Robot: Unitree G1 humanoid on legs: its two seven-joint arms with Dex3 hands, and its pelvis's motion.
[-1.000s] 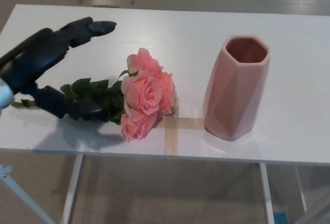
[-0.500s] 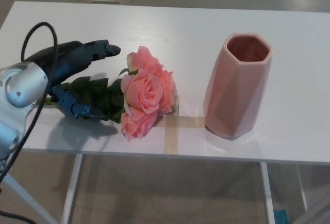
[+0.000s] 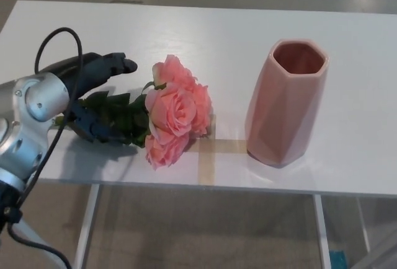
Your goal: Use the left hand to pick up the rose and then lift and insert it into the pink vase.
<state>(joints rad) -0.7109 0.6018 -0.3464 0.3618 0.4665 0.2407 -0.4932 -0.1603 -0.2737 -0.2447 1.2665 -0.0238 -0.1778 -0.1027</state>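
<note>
Rose (image 3: 173,114) lies flat on the white table (image 3: 217,33), blooms pointing toward the pink vase (image 3: 285,105), leafy stem trailing away from it. Blooms and vase are near each other but apart, with a strip of tan tape (image 3: 206,157) on the tabletop between them. Vase stands upright with its mouth open and nothing in it.

Left hand (image 3: 93,98) sits over the stem end, on the side of the rose away from the vase. Fingers (image 3: 108,64) arch above the leaves, thumb (image 3: 93,129) low on the near side against the foliage. The hand brackets the stem at a medium spread; nothing is lifted, and firm contact on the stem cannot be confirmed through the leaves. Right hand is out of sight.

Step in hand, as I judge it: closing on the stem.
- Pinch the stem itself, not just the leaves, or the rose may slip on the lift.
- Stay well back from the blooms so the petals are not crushed.
- Squeeze gently; the stem looks thin and likely bends.
- Lift straight up before moving toward the vase, since the blooms are heavy and may droop.
- Turn the stem end downward above the vase mouth.
</note>
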